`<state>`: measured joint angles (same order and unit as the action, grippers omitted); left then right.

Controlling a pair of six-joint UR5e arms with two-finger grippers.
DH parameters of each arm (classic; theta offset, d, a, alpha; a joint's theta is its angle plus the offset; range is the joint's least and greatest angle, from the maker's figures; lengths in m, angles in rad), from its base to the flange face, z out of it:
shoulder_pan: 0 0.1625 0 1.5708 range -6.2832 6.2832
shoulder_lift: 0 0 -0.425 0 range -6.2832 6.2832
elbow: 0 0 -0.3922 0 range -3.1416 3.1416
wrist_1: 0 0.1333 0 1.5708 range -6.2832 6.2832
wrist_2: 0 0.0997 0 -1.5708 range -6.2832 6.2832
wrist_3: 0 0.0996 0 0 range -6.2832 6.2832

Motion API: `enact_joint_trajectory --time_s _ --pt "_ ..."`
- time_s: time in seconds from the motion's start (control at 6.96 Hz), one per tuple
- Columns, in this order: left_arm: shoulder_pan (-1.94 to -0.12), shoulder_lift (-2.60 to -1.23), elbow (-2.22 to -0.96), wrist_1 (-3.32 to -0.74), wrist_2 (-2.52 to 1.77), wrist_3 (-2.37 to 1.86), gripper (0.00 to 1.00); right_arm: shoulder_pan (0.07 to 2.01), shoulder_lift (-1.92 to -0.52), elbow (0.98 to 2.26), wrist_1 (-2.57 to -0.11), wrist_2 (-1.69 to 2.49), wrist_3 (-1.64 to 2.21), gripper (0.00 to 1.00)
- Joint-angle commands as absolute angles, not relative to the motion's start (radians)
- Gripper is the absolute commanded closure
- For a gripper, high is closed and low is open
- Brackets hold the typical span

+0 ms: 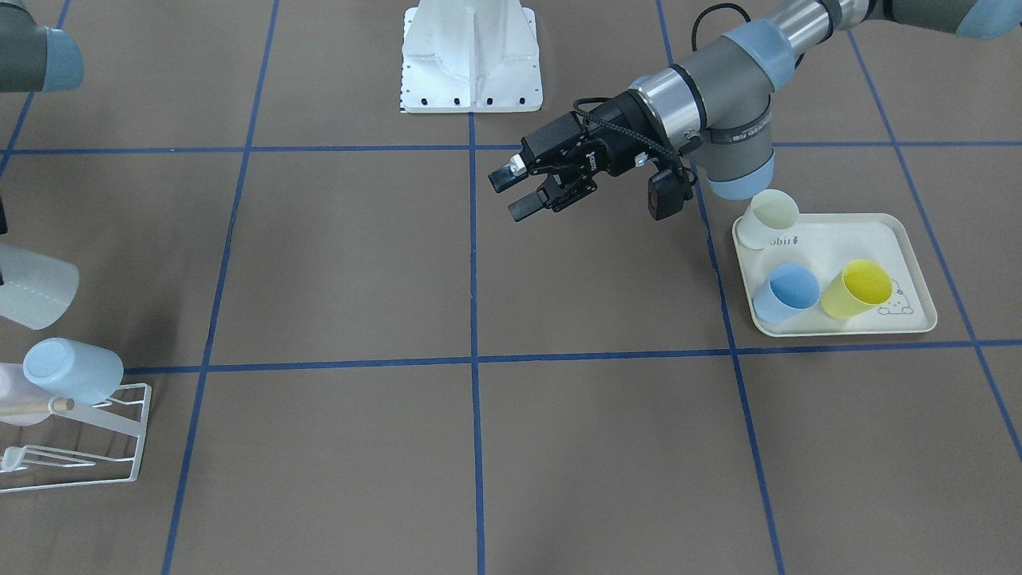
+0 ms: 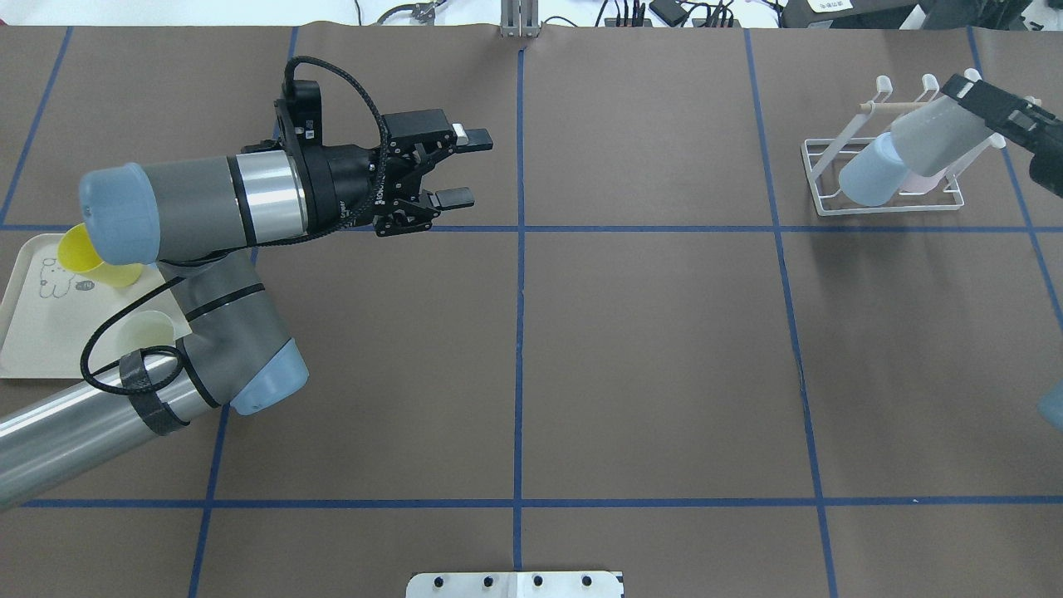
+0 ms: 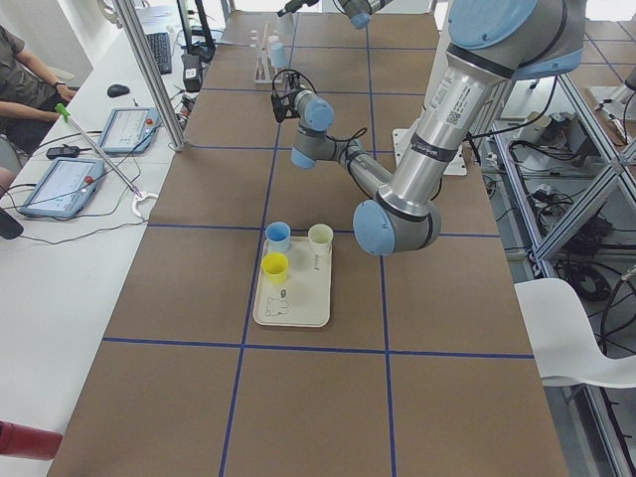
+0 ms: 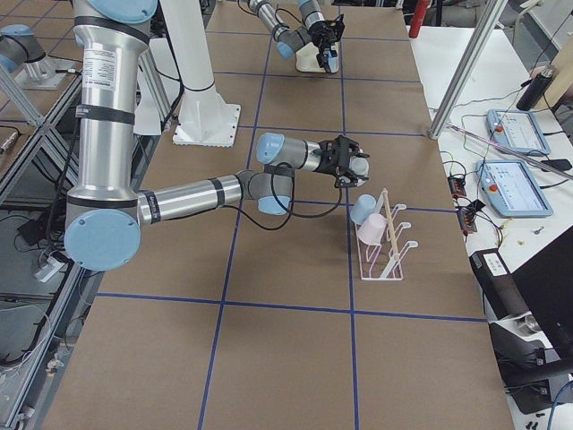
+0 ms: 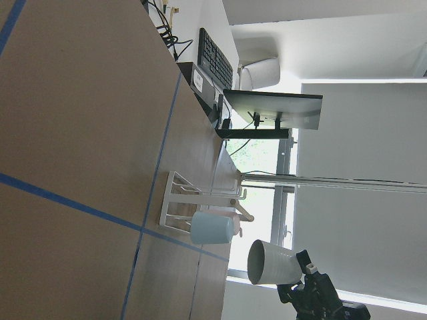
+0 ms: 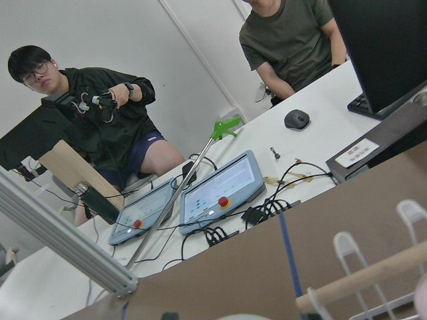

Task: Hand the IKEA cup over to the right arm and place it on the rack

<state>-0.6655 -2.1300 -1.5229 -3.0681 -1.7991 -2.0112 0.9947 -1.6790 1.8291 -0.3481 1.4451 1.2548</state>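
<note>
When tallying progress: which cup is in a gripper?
The pale grey cup, in the right gripper near the rack; the others sit on rack or tray.

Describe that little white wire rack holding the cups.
The rack is a small white wire frame, metal by its look, standing on the brown table at the robot's right end. Upturned prongs rise at its back, crossed by a pale wooden dowel. A light blue cup leans on it bottom-up, a pink cup beside that. The right gripper holds a pale cup just over it.
</note>
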Motion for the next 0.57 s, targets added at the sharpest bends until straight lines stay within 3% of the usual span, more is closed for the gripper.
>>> enact_joint_trajectory --time_s 0.0,0.43 --pt "-0.664 -2.131 -1.509 -3.068 -1.796 -2.011 0.09 1.109 -1.669 1.764 -0.385 1.504 1.091 1.0" --pt "-0.663 -2.131 -1.506 -3.068 -1.795 -2.011 0.09 1.181 -1.597 1.62 -0.379 1.601 1.033 1.0"
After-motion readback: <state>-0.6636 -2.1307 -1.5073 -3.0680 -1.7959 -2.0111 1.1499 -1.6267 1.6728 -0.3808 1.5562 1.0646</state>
